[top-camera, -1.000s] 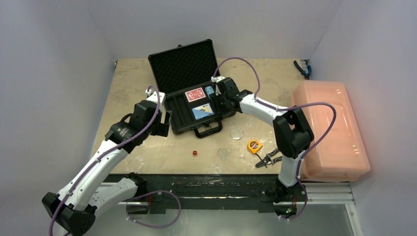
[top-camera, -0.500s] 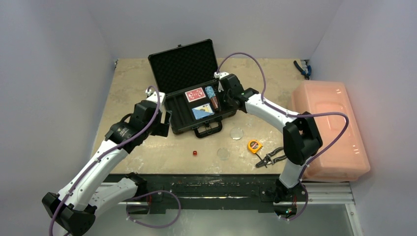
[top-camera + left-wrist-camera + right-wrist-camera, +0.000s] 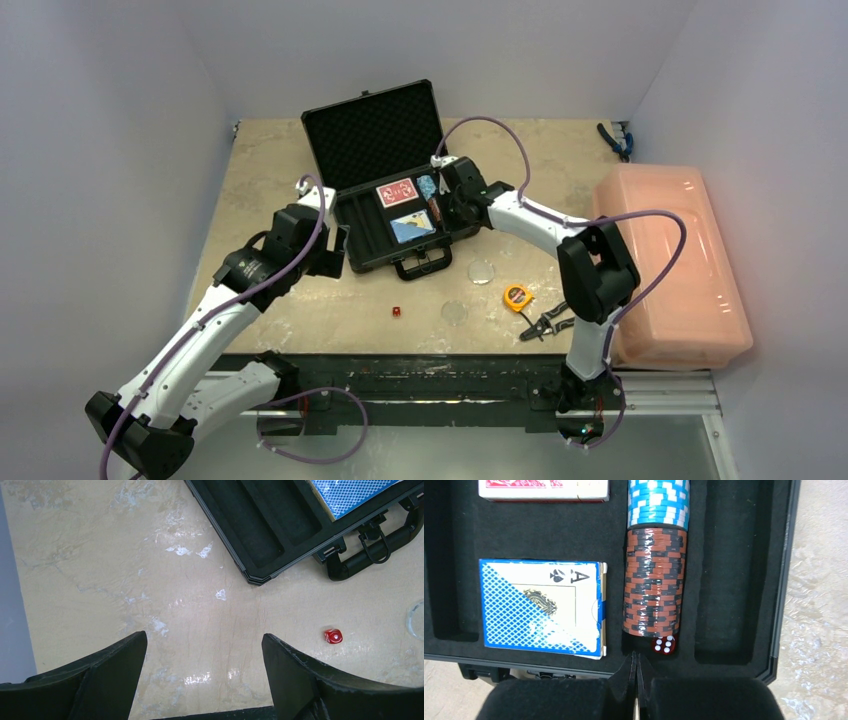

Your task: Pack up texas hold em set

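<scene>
Wide tabletop [image 3: 280, 160] here, and the pink bin [image 3: 670, 270] sits off at its right edge. The black briefcase [image 3: 375, 125] lies open toward the back, lid propped up, handle facing the arms. The left gripper [image 3: 204, 640] hovers over bare tabletop by the case's near left corner, jaws spread wide apart, nothing between them. The right gripper [image 3: 636, 660] is over the case's near edge, jaws pressed together on nothing. In the foam, the blue deck [image 3: 541, 607] lies in the near pocket, the red deck [image 3: 544, 490] in the pocket behind it. Just right of them, one trough holds a brown chip stack [image 3: 654, 580] on its side, end to end with a blue chip stack [image 3: 657, 502] behind it. Out on the tabletop in front of the case, a clear disc [image 3: 482, 270] lies near the handle, another disc [image 3: 455, 312] closer to the arms. A red die [image 3: 664, 645] sits against the brown stack's near end, and a second die [image 3: 333, 636] lies alone on the tabletop
</scene>
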`<state>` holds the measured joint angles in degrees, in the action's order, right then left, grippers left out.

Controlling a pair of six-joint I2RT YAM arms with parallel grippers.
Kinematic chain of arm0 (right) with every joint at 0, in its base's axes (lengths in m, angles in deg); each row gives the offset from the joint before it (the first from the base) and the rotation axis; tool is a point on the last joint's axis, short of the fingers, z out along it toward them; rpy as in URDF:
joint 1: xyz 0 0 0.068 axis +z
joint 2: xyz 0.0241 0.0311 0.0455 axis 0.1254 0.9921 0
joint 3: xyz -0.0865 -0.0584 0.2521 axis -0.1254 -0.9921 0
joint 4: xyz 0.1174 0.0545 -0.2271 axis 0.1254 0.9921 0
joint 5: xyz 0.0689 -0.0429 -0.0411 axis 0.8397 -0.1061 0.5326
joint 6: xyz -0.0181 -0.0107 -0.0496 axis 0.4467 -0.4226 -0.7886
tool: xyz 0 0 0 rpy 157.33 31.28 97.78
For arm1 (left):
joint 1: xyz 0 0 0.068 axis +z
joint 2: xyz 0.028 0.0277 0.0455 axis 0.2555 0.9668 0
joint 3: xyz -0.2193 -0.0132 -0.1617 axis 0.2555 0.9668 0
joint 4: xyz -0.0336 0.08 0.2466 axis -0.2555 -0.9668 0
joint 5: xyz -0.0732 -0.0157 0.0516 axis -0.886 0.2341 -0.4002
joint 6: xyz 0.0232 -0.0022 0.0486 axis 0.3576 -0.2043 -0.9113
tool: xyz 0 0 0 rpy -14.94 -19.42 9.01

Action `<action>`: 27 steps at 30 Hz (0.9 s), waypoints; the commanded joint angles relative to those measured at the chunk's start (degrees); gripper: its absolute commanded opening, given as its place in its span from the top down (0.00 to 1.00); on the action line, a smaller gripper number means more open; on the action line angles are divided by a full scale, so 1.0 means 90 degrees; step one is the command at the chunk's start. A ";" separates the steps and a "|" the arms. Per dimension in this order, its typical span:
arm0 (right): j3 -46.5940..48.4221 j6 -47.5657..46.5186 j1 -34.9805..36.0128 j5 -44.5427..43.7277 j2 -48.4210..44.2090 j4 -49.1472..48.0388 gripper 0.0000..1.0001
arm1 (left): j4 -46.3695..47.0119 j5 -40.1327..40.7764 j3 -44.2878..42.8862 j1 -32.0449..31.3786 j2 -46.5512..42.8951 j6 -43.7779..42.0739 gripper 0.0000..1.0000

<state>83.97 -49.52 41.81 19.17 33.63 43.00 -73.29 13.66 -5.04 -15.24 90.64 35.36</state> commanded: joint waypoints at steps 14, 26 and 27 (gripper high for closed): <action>0.0141 0.0153 0.0018 -0.0371 0.0399 -0.0322 1.00 | 0.0067 0.0030 -0.0228 0.0020 -0.0059 -0.0057 0.15; 0.0127 0.0080 0.0013 -0.1501 0.0377 -0.0129 1.00 | 0.0073 0.0032 -0.0227 0.0023 -0.0053 -0.0058 0.15; 0.0141 0.0076 0.0020 -0.1472 0.0381 -0.0125 1.00 | 0.0075 0.0032 -0.0227 0.0018 -0.0053 -0.0052 0.15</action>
<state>84.35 -48.26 42.93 11.84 37.28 40.37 -73.31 13.66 -5.04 -15.22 90.62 35.36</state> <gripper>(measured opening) 0.005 0.848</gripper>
